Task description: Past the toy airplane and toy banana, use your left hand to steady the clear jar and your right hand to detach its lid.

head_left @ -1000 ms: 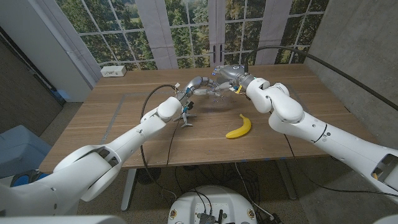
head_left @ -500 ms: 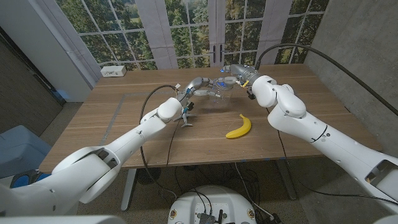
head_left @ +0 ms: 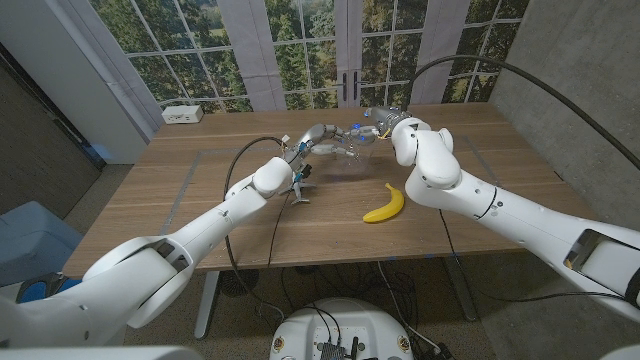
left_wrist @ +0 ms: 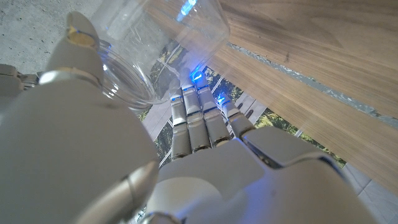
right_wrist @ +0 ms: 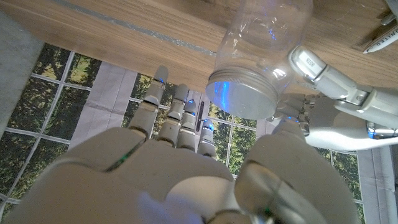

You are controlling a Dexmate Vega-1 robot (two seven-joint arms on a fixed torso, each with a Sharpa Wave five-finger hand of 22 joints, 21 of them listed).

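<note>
**Left hand steadying the jar, right hand poised over the lid**

You are working the grasp-the-lid step. The jar (right_wrist: 264,37) is standing on the bench (head_left: 200,190), beyond the banana (head_left: 385,204) and the airplane (head_left: 299,185), which are lying on the near side of it. Your left hand (head_left: 322,136) is gripping the jar, with its fingers (right_wrist: 323,74) curling around the clear wall just below the lid (right_wrist: 244,94). The lid is sitting on the jar, not yet detached.

Your right hand (head_left: 378,122) is hovering just beside the lid with its fingers (right_wrist: 177,121) spread and holding nothing; in the right wrist view the lid is sitting between the fingers and the thumb, apart from both.

Next, as I judge it, you are needing to close the right hand around the lid's rim, squarely and firmly, then twist while the left hand is resisting the turn. A loose left grip could let the jar spin or tip.
</note>
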